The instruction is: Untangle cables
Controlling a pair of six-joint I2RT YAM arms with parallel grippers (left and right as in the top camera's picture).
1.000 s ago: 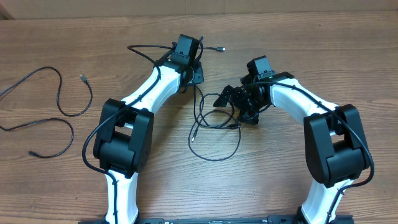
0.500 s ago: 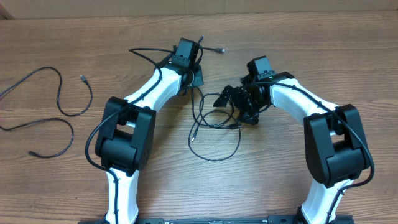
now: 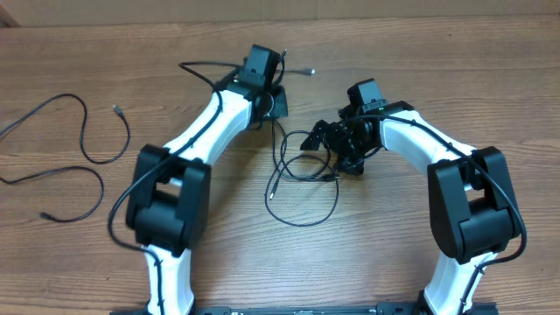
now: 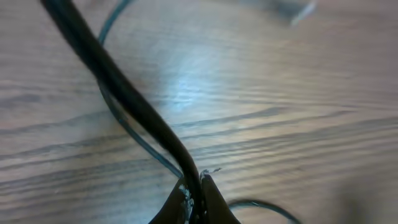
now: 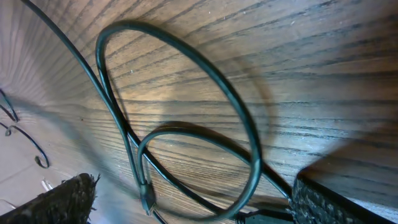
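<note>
While left gripper (image 4: pixel 196 186) pinches cable (image 4: pixel 124 93) — right gripper (image 5: pixel 194 200), splayed

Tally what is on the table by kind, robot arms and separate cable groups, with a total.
Robot arms: 2, the left arm and the right arm
Cable groups: 2, the loose cables at the left and the tangled cables at the centre
Total: 4

Left end effector (image 4: pixel 195 202) at bottom centre, dark fingertips (image 4: pixel 217 214) pinched together on a black cable (image 4: pixel 118 87). From the pinch, cable slanting up and left, off the top edge, large and soft in focus. Behind it, a thinner cord (image 4: pixel 129 129) curving down across the wood-grain worktop (image 4: pixel 311 124) toward the fingertips. Another thin arc (image 4: pixel 258 202) low right. Pale glare mid-frame. Blurred small thing (image 4: pixel 292 9) top right, unidentifiable.
</note>
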